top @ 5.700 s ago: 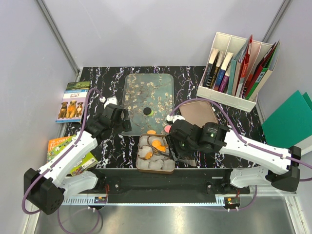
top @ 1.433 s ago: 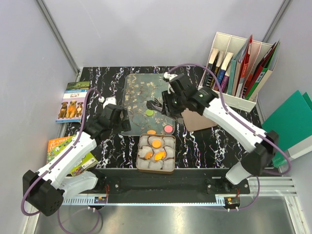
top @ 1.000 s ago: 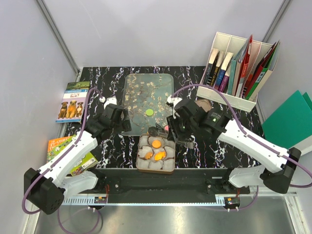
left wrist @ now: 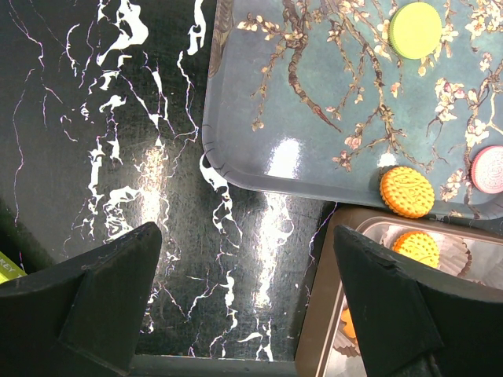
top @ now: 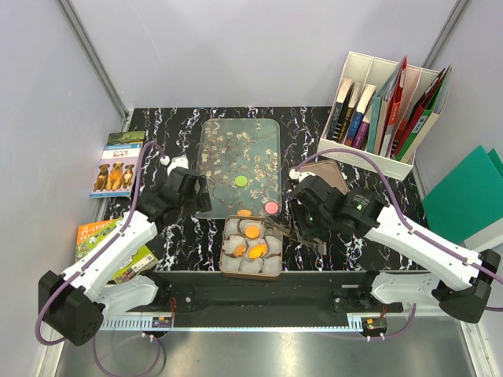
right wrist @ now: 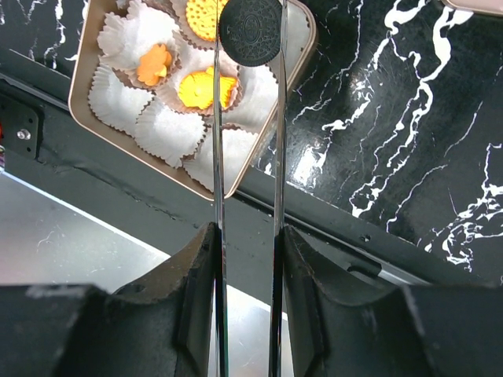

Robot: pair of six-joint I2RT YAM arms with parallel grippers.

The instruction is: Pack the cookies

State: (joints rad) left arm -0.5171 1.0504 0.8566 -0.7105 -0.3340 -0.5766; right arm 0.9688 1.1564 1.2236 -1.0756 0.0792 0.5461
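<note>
A black cookie above the tin
The right gripper pinches it by its rim over the tin's far right corner, at the bench's near edge. Released off-centre, it could skip onto the bench. The left gripper hangs spread wide.

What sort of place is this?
Probably a lab robot cell, not a kitchen: bare grey partition walls, two arms bolted to a marble-print table, toy cookies in a tin.
</note>
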